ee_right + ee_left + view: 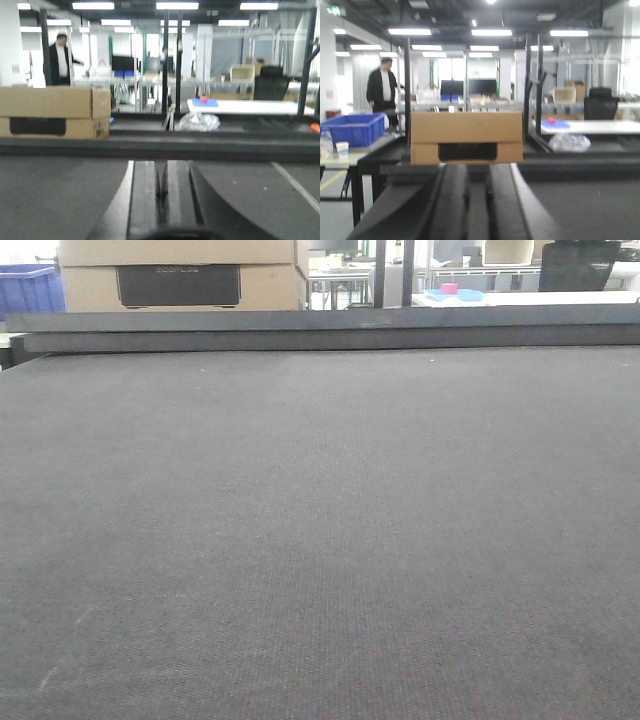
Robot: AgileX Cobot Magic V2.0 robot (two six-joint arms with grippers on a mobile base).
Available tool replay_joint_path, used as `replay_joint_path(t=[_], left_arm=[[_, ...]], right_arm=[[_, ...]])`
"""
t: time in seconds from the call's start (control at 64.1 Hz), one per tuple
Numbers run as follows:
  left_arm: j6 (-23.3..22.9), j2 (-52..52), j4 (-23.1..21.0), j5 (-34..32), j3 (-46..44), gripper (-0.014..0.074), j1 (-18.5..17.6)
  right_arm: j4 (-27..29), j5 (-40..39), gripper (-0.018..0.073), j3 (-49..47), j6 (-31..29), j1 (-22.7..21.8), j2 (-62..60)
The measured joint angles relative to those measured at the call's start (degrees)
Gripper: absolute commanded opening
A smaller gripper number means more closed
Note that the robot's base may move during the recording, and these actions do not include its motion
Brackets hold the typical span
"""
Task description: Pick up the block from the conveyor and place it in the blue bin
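My left claw sat with its fingers drawn close, only a narrow slot between them, and my right claw was nearly shut, also with a narrow slot, neither gripping anything over the conveyor. The blue bin stood ahead and left of the left claw, its contents hidden from me. The closed cardboard box sat straight ahead, beyond the belt.
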Motion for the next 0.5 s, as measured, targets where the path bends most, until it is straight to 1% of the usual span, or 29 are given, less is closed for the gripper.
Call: replay_joint_path(t=[0.047, 0.062, 0.109, 0.171, 0.218, 0.234, 0.359, 0.499], left_arm=[[0.00, 3.37, 0.03, 3.02, -3.14, 0.0304, 0.00], [0.00, 4.32, 0.13, 3.99, -4.07, 0.0326, 0.00], [0.00, 7.42, 0.26, 7.00, -7.19, 0.0363, 0.00], [0.00, 10.73, 0.37, 9.71, -9.26, 0.0416, 0.00], [0.00, 12.67, 0.50, 10.67, -9.90, 0.0461, -0.45], [0.00, 13.13, 0.50, 10.91, -10.01, 0.0482, -0.60], [0.00, 16.28, 0.73, 12.67, -10.10, 0.0577, -3.13], [0.00, 20.09, 0.94, 16.15, -10.81, 0.0580, -5.10]], right_arm=[[0.00, 1.20, 0.0210, -2.30, 0.00, 0.00, 3.36], [0.00, 1.41, 0.0261, -2.82, 0.00, 0.00, 4.30], [0.00, 1.86, 0.0373, -4.19, 0.00, 0.00, 7.41], [0.02, 2.12, 0.0497, -4.98, 0.00, 0.00, 11.02], [0.02, 2.36, 0.0561, -5.12, 0.00, 0.00, 13.05], [0.02, 2.37, 0.0575, -5.12, 0.00, 0.00, 13.68], [0.02, 2.93, 0.0569, -5.12, 0.00, 0.76, 17.99], [0.02, 5.25, 0.0569, -6.20, 0.00, 1.28, 21.98]])
